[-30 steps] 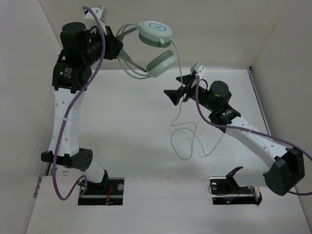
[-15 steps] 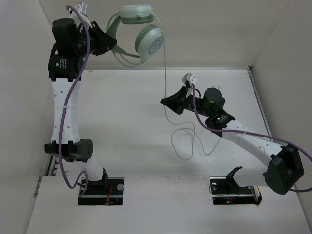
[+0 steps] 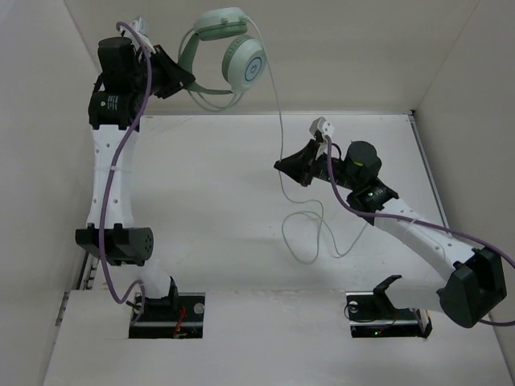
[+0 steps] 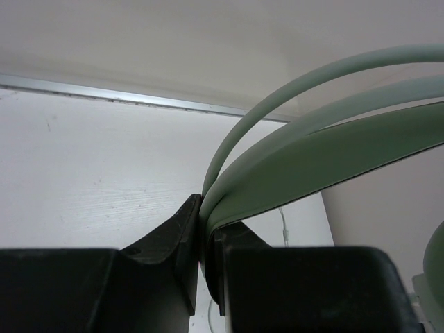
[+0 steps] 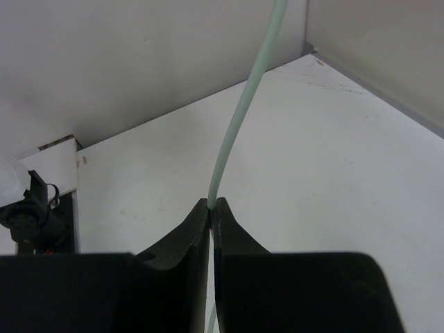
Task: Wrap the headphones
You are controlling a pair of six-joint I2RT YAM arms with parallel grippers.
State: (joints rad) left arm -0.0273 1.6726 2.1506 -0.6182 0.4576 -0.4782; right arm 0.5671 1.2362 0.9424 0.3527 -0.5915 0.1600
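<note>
The mint-green headphones [image 3: 229, 52] hang in the air at the back left, both cups up near the rear wall. My left gripper [image 3: 187, 79] is shut on their headband [image 4: 305, 166], which fills the left wrist view. A thin pale cable [image 3: 276, 112] drops from a cup down to my right gripper [image 3: 282, 166], which is shut on it; the right wrist view shows the cable [image 5: 236, 132] pinched between the fingertips. Below that grip the cable's slack [image 3: 310, 233] lies in loops on the table.
White walls [image 3: 451, 64] close in the white table [image 3: 201, 209] at the back and on both sides. Purple arm cables [image 3: 137, 96] run along both arms. The arm bases sit at the near edge [image 3: 265, 301].
My right gripper has closed on the cable. The left arm lowered and turned the headphones to the left, then settled slightly rightward.
</note>
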